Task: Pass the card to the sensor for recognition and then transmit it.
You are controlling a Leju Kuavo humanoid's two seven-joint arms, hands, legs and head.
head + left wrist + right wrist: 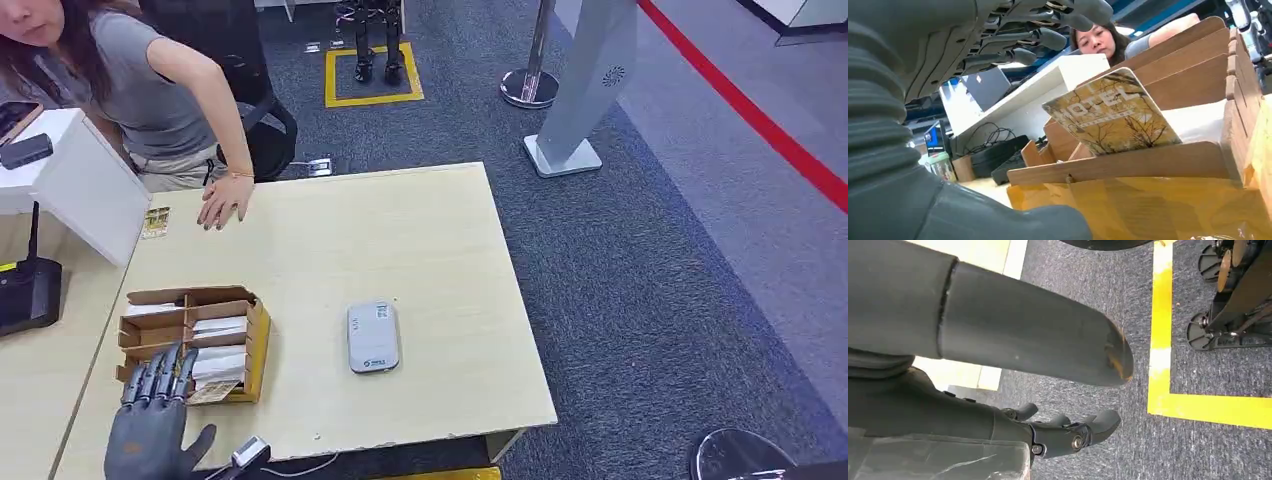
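Over the cardboard box (250,345), left hand (150,425) fingers apart, card (1110,115) leaning lengthwise, right hand (1068,432) empty.

A person (150,90) leans over the worktop (440,250) — one hand (224,205) flat on it. A black router (28,290) stands at the left edge; a stanchion base (528,88) sits on the carpet beyond.

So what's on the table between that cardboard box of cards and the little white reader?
Nothing: in the head view, bare tabletop separates the box from the reader.
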